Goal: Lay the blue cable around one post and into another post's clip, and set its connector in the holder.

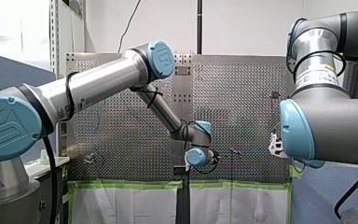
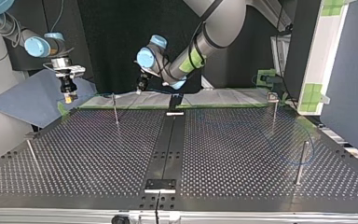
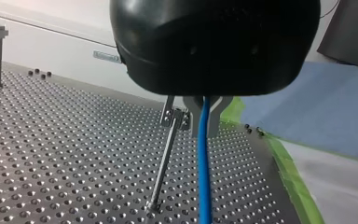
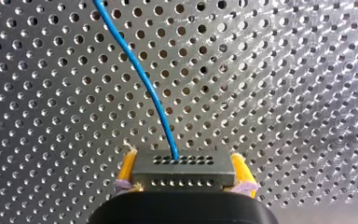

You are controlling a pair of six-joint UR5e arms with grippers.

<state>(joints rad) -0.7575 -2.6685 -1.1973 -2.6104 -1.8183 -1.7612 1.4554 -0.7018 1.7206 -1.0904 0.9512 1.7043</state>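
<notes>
posts [image 2: 115, 111] [image 2: 31, 154] [image 2: 274, 114] [image 2: 301, 161] 4 | blue cable [image 3: 204, 158] 1 | connector [image 4: 182, 170] 1 | hands 2: left hand [image 2: 141, 87], right hand [image 2: 68, 95]

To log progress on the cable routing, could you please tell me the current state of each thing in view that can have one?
Black left end effector with metal fingers: shut on the thin blue cable.
Yellow-padded right end effector: shut on the dark rectangular connector.
Blue cable: held, one end plugged into the connector.
Connector: gripped, not in a holder.
Thin metal post with clip: upright, cable beside it.
</notes>
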